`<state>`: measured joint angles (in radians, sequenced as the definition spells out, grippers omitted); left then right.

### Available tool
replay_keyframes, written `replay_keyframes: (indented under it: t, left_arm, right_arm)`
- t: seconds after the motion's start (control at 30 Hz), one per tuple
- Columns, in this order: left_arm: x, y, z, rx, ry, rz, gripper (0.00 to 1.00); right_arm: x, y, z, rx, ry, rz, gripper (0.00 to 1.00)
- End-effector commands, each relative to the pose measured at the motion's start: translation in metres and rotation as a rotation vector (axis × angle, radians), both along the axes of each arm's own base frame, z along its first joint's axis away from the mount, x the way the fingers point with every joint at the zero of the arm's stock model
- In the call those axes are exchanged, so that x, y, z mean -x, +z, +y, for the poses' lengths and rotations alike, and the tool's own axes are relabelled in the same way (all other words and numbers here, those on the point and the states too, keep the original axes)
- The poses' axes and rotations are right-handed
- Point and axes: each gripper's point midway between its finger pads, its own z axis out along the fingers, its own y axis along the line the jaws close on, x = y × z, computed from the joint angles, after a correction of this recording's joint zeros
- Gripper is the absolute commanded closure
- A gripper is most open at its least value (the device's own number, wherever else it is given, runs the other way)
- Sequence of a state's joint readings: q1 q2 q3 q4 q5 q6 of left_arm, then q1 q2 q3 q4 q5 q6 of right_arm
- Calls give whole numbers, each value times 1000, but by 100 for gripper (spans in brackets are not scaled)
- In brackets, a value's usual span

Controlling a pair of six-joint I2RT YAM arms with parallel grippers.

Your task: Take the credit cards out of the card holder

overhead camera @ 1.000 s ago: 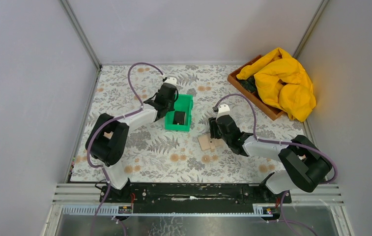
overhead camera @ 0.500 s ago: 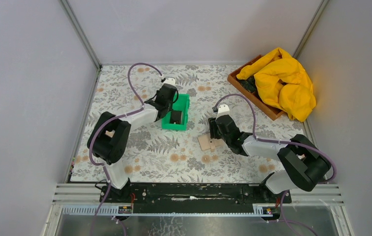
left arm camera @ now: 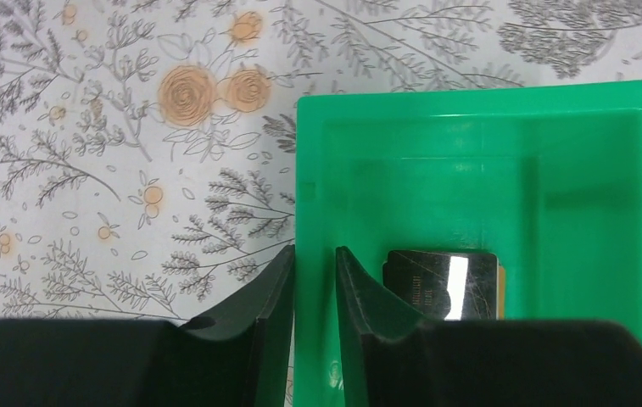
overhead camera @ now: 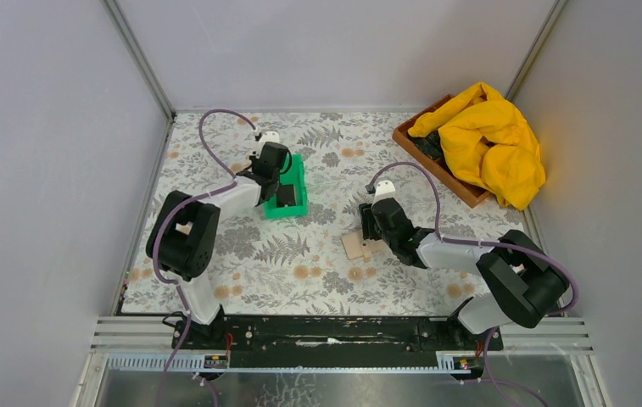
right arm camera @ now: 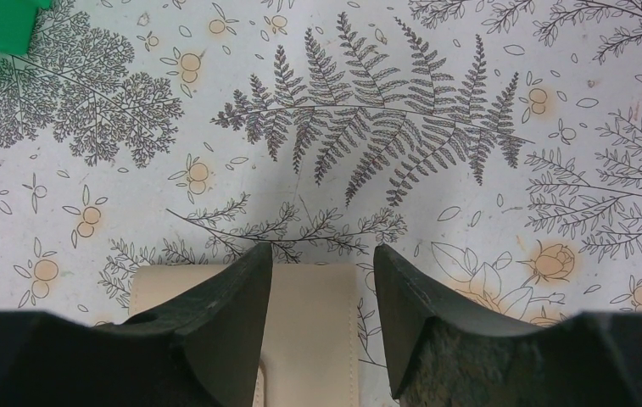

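Under right fingers [right arm camera: 232, 297]: tan card holder [right arm camera: 309, 326] flat on surface [right arm camera: 470, 127], its bulk off-centre beneath one finger. Fingers spread, grasping nothing; possibly pressing holder down, contact unclear. Right arm far nearer. Left fingers [left arm camera: 270, 288] well apart from holder, clamped on green bin [left arm camera: 470, 127] wall. Black card [left arm camera: 440, 284] lies inside bin.

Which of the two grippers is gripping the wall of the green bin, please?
The left gripper: its fingers pinch the wall of the green bin, one inside, one outside. The right gripper stands open above the tan card holder instead.
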<state>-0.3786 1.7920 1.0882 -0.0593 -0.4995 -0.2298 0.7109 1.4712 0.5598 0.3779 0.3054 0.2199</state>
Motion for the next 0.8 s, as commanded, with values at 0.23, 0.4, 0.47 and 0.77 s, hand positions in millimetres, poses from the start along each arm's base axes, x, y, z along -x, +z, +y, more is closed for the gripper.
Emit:
replay_keyframes:
  t: [0.23,0.4,0.47,0.77]
  left_arm:
    - [6,-3,29,32,112,-15,51]
    - [8,12,32,49,135,-59,36]
    - [10,23,37,51,161,-95,30]
    - [41,102,29,152,199,-344,22]
  right_arm:
    - [-14,18,7,-17,-15,-50,45]
    - [-14,18,7,-18,-13,-50,45]
    - [-14,17,7,-17,-12,-49,45]
    - [-16,20,4,-15,-33,-57,45]
